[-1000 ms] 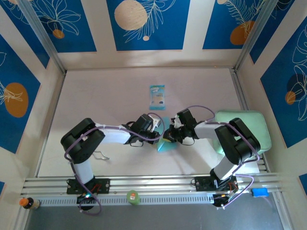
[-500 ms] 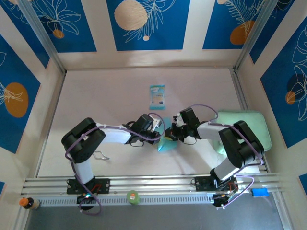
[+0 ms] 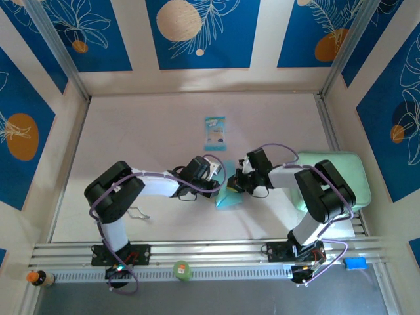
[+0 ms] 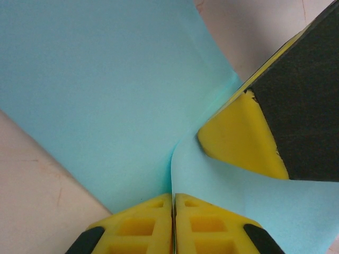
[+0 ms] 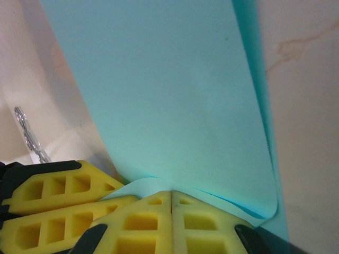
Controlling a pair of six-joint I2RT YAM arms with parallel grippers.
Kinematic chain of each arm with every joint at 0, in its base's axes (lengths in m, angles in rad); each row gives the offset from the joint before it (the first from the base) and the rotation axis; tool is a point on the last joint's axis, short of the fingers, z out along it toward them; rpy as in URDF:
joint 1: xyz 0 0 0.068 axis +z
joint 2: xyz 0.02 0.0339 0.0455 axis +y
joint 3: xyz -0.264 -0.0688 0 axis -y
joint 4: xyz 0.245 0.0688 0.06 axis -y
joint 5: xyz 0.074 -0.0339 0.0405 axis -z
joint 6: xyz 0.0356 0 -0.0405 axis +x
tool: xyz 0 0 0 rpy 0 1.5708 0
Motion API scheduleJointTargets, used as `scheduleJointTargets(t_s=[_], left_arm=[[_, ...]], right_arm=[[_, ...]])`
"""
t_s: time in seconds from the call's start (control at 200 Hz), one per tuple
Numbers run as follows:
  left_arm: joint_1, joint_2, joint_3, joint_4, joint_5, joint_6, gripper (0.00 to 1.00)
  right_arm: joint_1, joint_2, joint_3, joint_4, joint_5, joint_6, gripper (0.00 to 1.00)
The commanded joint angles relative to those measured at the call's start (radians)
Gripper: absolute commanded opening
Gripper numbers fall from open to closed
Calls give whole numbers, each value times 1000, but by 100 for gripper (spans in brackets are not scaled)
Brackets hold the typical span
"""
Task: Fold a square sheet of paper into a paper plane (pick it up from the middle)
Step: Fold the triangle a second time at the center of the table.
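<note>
**Left pincer clamped on the light-blue sheet, right pincer pressing on it, tip to tip**

My left pincer and right pincer meet over the table, the left with its jaws closed on the square sheet of paper, the right shut and pressing on it. The sheet sits between and just on the near side of them, bent into a fold. From the left wrist I see the paper running into the seam of the left pincer, with a right-pincer finger touching it just beside. From the right wrist, the sheet rises beyond the shut right pincer. A teal-and-white packet lies beyond both pincers, well apart. A pale green pad sits off to the right pincer's right.
</note>
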Motion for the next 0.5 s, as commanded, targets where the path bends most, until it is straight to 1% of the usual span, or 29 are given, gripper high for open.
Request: scheduleJointTargets(t_s=[0.0,0.135,0.345,0.495], left_arm=[[-2,27,2,-66,5,20,11],[-2,26,-3,-54,6,15,11],[-2,28,-2,-58,6,16,11],[-2,30,-1,-70,6,23,11]], right_arm=[[-16,-38,10,-44,-24,-19,3],[-32,-47,22,-40,-25,-32,3],[-60,11,-50,5,28,-22,3],[-83,-6,-72,28,48,-10,3]])
